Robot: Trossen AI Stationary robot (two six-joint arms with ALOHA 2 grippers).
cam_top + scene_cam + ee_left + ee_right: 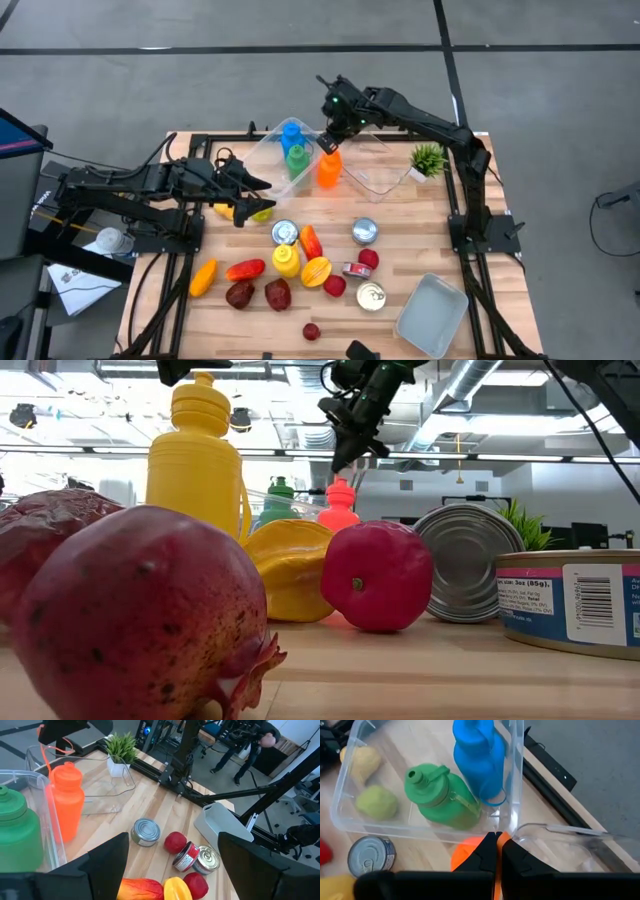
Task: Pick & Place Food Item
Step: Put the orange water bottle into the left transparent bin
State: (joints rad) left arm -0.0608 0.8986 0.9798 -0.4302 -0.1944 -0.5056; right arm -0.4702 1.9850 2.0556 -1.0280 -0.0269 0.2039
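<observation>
Right gripper of mine hangs just above the orange bottle, fingers pressed together on its thin strap loop. That bottle stands upright on the table between the 2 clear bins, just outside the one holding the green bottle and blue bottle. I judge this the carry or set-down step; next I must either lift clear of the bin wall or release cleanly. My left gripper waits spread wide over the fruit near the table's left side. The orange bottle is plastic, ribbed at the neck, capped.
</observation>
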